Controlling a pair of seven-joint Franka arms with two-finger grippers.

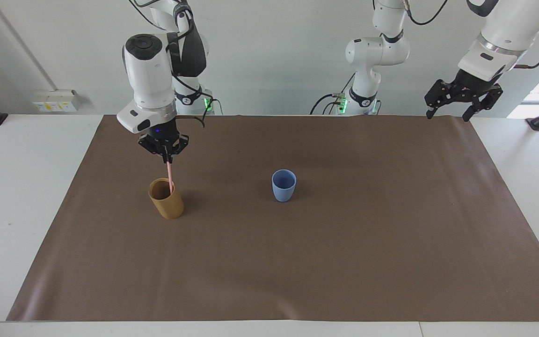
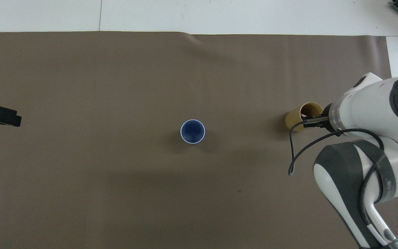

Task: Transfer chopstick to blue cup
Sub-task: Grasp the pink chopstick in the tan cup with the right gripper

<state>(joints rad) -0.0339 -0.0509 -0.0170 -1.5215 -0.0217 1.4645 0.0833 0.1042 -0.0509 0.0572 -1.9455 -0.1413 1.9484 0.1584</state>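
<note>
brown mat (image 1: 297,262) on white desk (image 1: 26,196). right hand (image 1: 166,158) pinched shut on chopstick (image 1: 170,178), upright in tan holder (image 1: 166,198); blue cup (image 1: 283,185) beside, toward left arm. left hand (image 1: 462,101) open, empty, waiting.

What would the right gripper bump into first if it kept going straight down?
Probably the tan holder: the right gripper, shut on the chopstick, points down at its open top.

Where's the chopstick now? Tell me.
The chopstick stands in the tan holder toward the right arm's end, its top pinched by the right gripper.
</note>
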